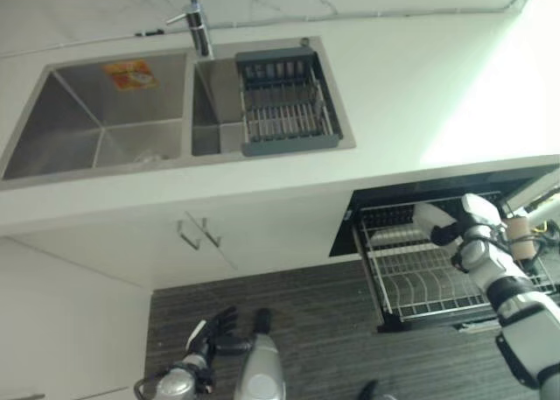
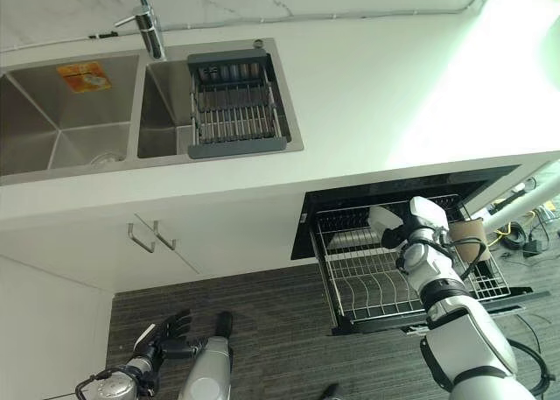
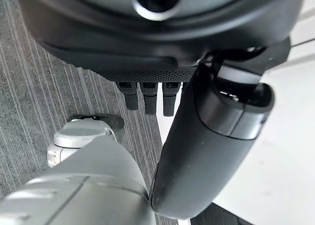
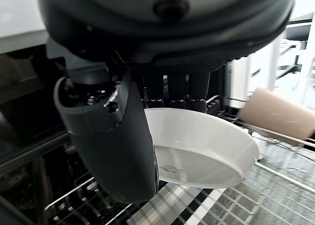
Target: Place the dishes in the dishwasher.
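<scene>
- We are pinching a white plate [image 4: 197, 151] in our right hand [image 2: 411, 238] over the pulled-out dishwasher rack [image 2: 367, 282]; it is not yet seated
- A beige cup [image 2: 466, 239] is already lying in the rack; our left hand [image 2: 162, 339] is hanging relaxed and empty near the floor

Double steel sink [image 1: 96, 111] set in white desk [image 1: 411, 94]; tap [image 1: 198, 19] behind; grey drain rack [image 1: 284, 102] over the smaller basin.

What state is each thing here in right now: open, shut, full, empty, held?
Black pull-out dishwasher drawer: open, its wire rack pulled out.
White shallow bowl: held over the rack by the right robot hand.
Beige cup: lying on its side in the rack.
Grey wire drainer basket: in the sink, empty.
Left robot hand: open, idle above the floor.
</scene>
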### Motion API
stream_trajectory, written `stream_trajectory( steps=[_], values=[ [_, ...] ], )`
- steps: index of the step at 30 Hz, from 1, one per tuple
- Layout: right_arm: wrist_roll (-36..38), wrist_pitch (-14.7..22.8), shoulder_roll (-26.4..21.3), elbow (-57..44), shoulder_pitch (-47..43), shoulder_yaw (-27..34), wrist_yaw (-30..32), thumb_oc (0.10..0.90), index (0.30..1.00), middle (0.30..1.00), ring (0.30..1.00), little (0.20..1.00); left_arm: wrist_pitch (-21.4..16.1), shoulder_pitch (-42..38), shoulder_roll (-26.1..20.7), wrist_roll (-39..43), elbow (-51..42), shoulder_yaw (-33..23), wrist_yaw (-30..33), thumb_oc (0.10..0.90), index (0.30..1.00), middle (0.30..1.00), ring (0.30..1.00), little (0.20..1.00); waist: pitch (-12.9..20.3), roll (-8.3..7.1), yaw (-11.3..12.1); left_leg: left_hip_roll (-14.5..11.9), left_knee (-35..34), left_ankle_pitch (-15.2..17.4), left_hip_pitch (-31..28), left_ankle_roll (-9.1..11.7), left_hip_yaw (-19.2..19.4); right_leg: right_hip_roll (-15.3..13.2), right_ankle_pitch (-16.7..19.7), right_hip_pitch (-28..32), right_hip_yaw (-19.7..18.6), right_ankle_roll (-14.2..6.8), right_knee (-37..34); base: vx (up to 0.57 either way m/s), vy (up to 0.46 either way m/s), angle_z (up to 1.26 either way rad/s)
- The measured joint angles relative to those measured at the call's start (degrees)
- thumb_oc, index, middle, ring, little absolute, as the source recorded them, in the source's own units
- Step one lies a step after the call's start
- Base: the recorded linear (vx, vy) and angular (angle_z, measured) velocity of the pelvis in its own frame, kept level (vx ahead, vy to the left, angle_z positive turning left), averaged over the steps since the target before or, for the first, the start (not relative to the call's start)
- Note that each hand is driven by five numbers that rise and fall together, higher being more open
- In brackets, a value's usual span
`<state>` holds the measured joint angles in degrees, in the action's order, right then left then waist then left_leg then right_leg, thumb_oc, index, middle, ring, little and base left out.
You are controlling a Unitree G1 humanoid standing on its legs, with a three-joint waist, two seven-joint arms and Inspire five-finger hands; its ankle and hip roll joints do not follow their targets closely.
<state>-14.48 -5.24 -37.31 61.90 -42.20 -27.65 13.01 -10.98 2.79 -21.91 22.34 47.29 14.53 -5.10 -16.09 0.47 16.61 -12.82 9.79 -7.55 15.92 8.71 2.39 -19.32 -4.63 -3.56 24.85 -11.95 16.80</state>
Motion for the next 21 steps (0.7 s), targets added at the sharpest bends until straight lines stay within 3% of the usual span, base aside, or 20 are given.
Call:
stream_trajectory(
  steps=[5,11,12,13,21],
  values=[
    [0.0,-1.7,0.2,2.1,-2.3,-2.1,0.1,0.400,0.300,0.300,0.300,0.300,-0.4,-1.5,-1.1,2.1,-0.6,0.0,0.2,0.800,0.900,0.900,0.900,0.900,-2.5,-1.09,0.7,0.1,0.0,-0.2,2.1,-0.2,-1.3,-0.1,-0.7,-1.5,1.1,0.4,0.5,-0.09,-0.030,0.11],
    [0.2,-2.6,2.2,4.1,-3.2,-2.2,-1.8,0.403,0.305,0.305,0.305,0.305,-0.7,-2.5,-1.8,2.2,-0.6,0.3,0.3,0.800,0.900,0.900,0.900,0.900,-3.8,-0.39,0.9,0.3,0.0,-0.6,3.1,-0.1,-1.5,-0.1,-0.4,-2.2,1.4,0.1,0.4,-0.08,-0.002,0.03],
    [0.2,-2.6,2.2,4.1,-3.4,-2.9,-2.4,0.745,0.818,0.818,0.818,0.818,-0.7,-3.1,-1.8,2.2,-0.6,0.8,0.3,0.800,0.900,0.900,0.900,0.900,-3.8,-0.34,0.8,0.3,0.0,-0.6,3.1,-0.1,-1.5,-0.2,-0.4,-2.2,1.4,0.1,0.3,-0.06,0.027,0.01],
    [0.2,-2.6,2.4,4.1,-3.4,-3.3,-2.9,0.800,0.900,0.900,0.900,0.900,-0.7,-3.4,-1.8,2.2,-0.7,1.2,0.4,0.800,0.900,0.900,0.900,0.900,-3.8,-0.32,0.8,0.3,0.0,-0.6,3.1,-0.1,-1.5,-0.2,-0.4,-2.2,1.4,0.1,0.2,-0.05,0.025,0.00],
    [4.0,-2.8,7.8,6.3,-2.9,-3.2,-10.0,0.800,0.900,0.900,0.900,0.900,-0.7,-6.7,-1.7,2.2,-2.3,1.6,0.8,0.800,0.900,0.900,0.900,0.900,-4.0,-0.02,0.8,1.1,-0.1,-0.7,4.1,-0.3,-1.4,-0.8,-0.1,-2.9,1.5,-0.3,0.4,-0.03,0.011,0.01]
  ],
)
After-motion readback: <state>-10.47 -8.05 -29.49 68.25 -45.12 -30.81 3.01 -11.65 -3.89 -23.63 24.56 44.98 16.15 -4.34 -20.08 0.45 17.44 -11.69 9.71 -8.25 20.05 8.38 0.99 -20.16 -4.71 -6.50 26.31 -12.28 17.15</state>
